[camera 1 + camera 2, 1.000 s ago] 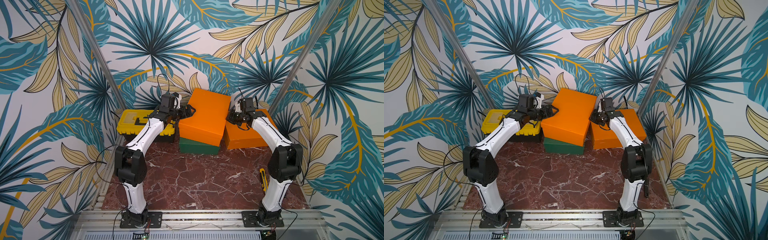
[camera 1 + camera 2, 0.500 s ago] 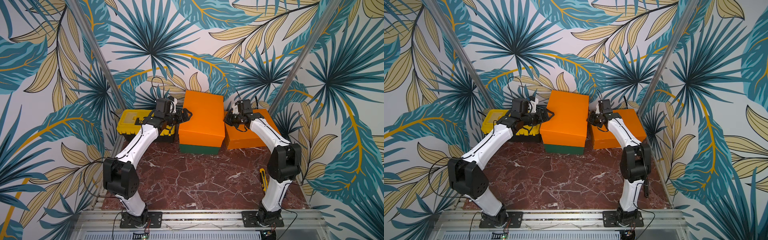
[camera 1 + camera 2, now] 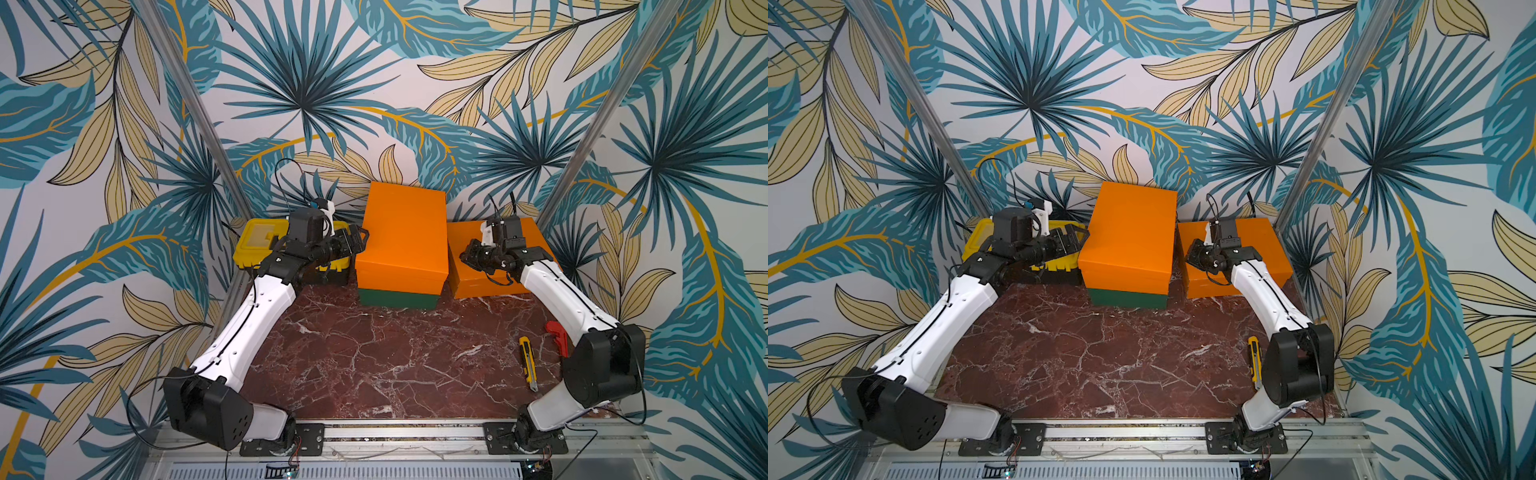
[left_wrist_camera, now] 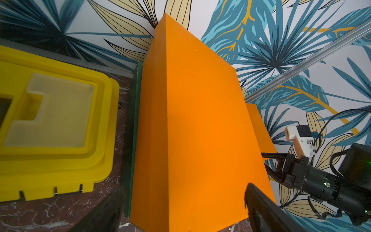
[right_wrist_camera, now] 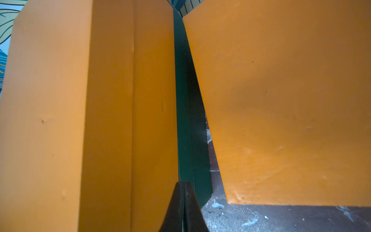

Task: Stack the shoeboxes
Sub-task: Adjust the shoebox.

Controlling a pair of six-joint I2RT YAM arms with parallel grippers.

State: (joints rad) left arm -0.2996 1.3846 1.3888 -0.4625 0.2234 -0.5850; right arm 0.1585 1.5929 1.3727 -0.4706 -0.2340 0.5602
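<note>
- Stack sits at the middle of the worktop's [image 3: 374,365] back edge: top orange box [image 3: 401,232] on green box [image 3: 397,300], edges roughly flush in both top views.
- Right orange box [image 3: 482,286] is in the back right corner on the worktop, just beside the stack with a narrow gap. It is not stacked yet.
- Left claw [image 3: 356,243] has its jaws wide apart at the top box's left side, holding nothing. Contact with the box: cannot tell.
- Right claw [image 5: 183,192] has its jaws together and empty, tip aimed into the gap near the green box's corner.
- Judged step: final squaring of the top box, then go for the right orange box.
- Doing it well: make small pushes only, with the left claw's flat side against the box wall. Check the overhang on green before backing off.
- The last box looks wider than the jaws, so press it between both arms, lift well above the stack and lower it flat.
- The gap is tight, so pull the right box toward the front edge first, or the claw will bump the stack.
- Risks: thin cardboard may dent or slip, and the toolbox [image 3: 266,241] in the back left corner crowds the left arm.
</note>
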